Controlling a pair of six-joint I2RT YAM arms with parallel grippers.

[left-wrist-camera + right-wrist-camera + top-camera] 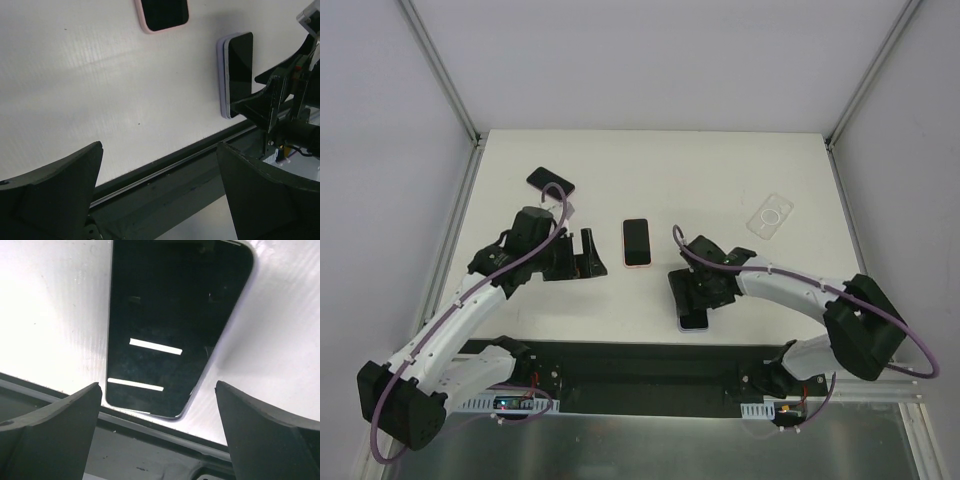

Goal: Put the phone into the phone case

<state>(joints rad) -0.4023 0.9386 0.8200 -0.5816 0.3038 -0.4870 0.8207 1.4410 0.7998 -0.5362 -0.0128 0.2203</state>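
- At the near edge of the white desk [720,170], a dark-screened phone with a pale lilac rim [170,325] lies flat, screen up, its short end just beside the black rail [650,360] that carries the arm bases.
- The right hand [160,435] hangs over that phone with its fingers [50,435] spread wide on either side and nothing between them. Whether the tips touch the desk cannot be told.
- From the top camera this hand covers most of the phone, and only its near end shows.
- The left hand [588,255] is also spread open and holds nothing. It is well above the desk, left of centre.
- The clear, round-cornered plastic phone case [770,215] lies alone towards the far right, well apart from the phone. Being transparent, it is faint against the white.
- A phone in a pink case [636,242] lies between the two hands. The left wrist view cuts off its top.
- A black phone [551,181] lies far left, its near corner crossed by a purple cable [560,195].
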